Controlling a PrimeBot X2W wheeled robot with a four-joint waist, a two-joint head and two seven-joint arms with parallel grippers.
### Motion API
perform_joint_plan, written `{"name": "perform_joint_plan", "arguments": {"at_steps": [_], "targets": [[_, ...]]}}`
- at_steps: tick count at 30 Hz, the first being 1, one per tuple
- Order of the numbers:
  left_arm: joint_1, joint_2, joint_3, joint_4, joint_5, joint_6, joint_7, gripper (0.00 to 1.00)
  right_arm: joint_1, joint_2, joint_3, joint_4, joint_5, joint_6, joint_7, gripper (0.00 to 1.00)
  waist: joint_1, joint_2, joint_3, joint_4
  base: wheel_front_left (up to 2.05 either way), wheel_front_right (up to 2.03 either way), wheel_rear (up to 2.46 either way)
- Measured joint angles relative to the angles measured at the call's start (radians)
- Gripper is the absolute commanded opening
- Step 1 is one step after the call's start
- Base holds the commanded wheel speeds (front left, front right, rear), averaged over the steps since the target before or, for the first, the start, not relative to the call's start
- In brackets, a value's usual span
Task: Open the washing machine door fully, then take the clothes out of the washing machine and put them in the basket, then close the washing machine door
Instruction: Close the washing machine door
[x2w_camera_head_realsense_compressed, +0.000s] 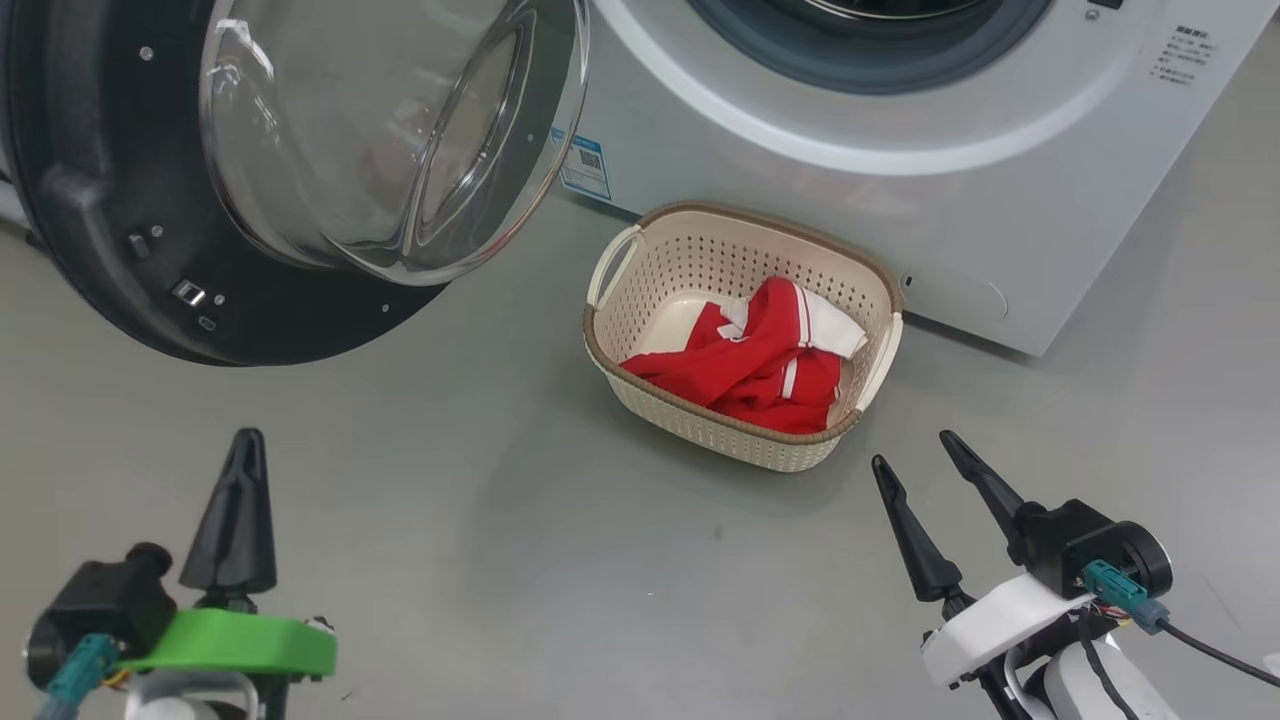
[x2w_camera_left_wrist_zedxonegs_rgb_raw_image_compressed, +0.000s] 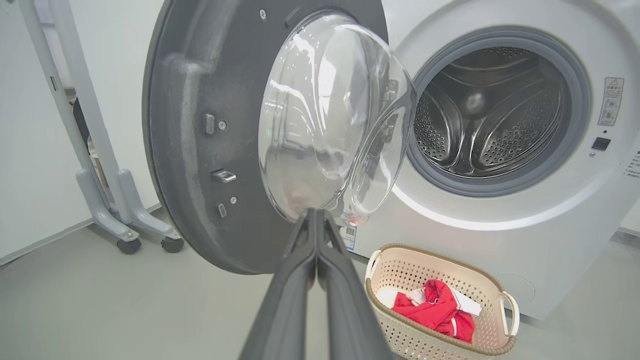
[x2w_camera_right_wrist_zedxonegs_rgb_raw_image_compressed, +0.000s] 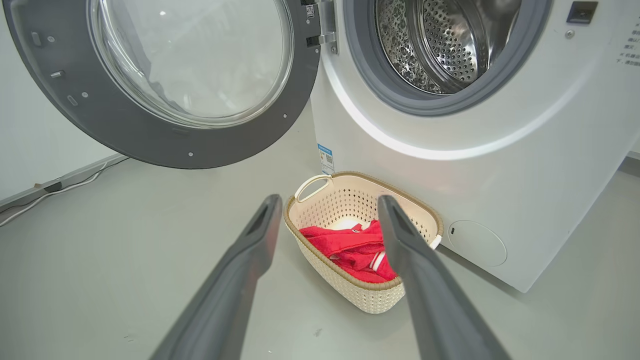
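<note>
The washing machine (x2w_camera_head_realsense_compressed: 900, 200) is standing beyond both tools, its door (x2w_camera_head_realsense_compressed: 90, 200) hanging open ahead of the left tool (x2w_camera_head_realsense_compressed: 247, 440), which is pinching shut on nothing. The basket (x2w_camera_head_realsense_compressed: 700, 420), holding the clothes (x2w_camera_head_realsense_compressed: 760, 370), is sitting just ahead of the right tool (x2w_camera_head_realsense_compressed: 914, 450), which is gaping wide and empty.

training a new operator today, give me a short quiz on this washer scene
1. True or false: the clothes lie in the basket.
2. The washing machine door is: A shut, B swung open, C taken off.
3. Fill in: the left gripper is ___, while the right gripper is open.
Key: 1 true; 2 B; 3 shut.
</note>
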Motion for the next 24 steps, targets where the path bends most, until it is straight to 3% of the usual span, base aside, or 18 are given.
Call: {"name": "perform_joint_plan", "arguments": {"at_steps": [16,20,24], "targets": [[-0.199,0.218,0.241,-0.147,0.022,0.014,-0.002,0.0,-0.056,-0.047,0.023,-0.016,-0.012,0.0,0.009,1.0,0.0,0.0,0.103,-0.043,0.0,0.0,0.0],[-0.261,0.293,0.321,-0.129,-0.008,0.014,-0.006,0.0,-0.065,-0.047,0.023,-0.018,-0.012,0.0,0.008,1.0,0.0,0.0,0.115,-0.061,0.0,0.0,0.0],[-0.32,0.324,0.389,-0.08,-0.079,0.014,0.007,0.0,-0.07,-0.049,0.023,-0.018,-0.011,0.0,0.008,1.0,0.0,0.0,0.124,-0.075,0.0,0.0,0.0]]}}
